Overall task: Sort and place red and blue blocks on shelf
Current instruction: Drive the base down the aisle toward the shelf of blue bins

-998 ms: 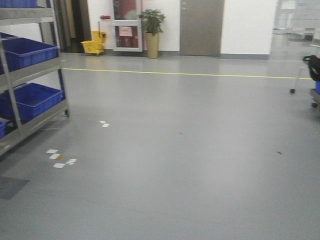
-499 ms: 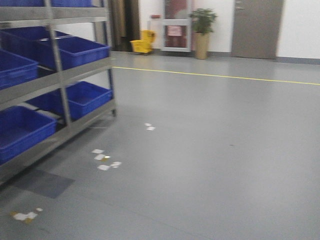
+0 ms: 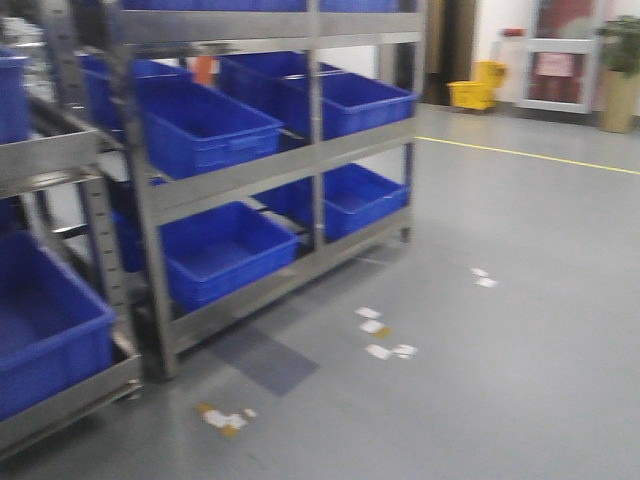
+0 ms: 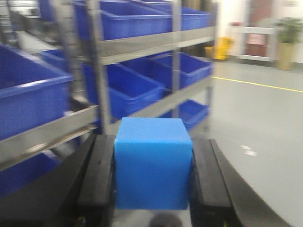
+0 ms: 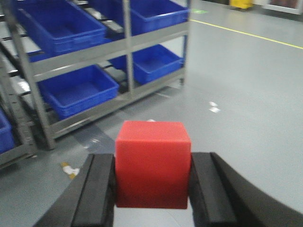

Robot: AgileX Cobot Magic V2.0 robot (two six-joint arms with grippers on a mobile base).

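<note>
My left gripper (image 4: 152,177) is shut on the blue block (image 4: 152,163), held in the air in front of the shelf (image 4: 156,43). My right gripper (image 5: 152,182) is shut on the red block (image 5: 152,163), held above the grey floor. The shelf (image 3: 270,170) is a steel rack with several large blue bins (image 3: 200,125) on its levels; it fills the left half of the front view and the upper left of the right wrist view (image 5: 109,52). Neither gripper shows in the front view.
Grey floor (image 3: 520,330) stretches to the right, with white tape scraps (image 3: 385,338) and a yellow line (image 3: 520,152). A yellow mop bucket (image 3: 475,92), a door and a potted plant (image 3: 620,85) stand at the far wall. A second rack with a bin (image 3: 45,330) is at the near left.
The front view has swung left: the shelf, at the left edge a second ago, now fills the left half and looks closer. The plant and bucket have slid right.
</note>
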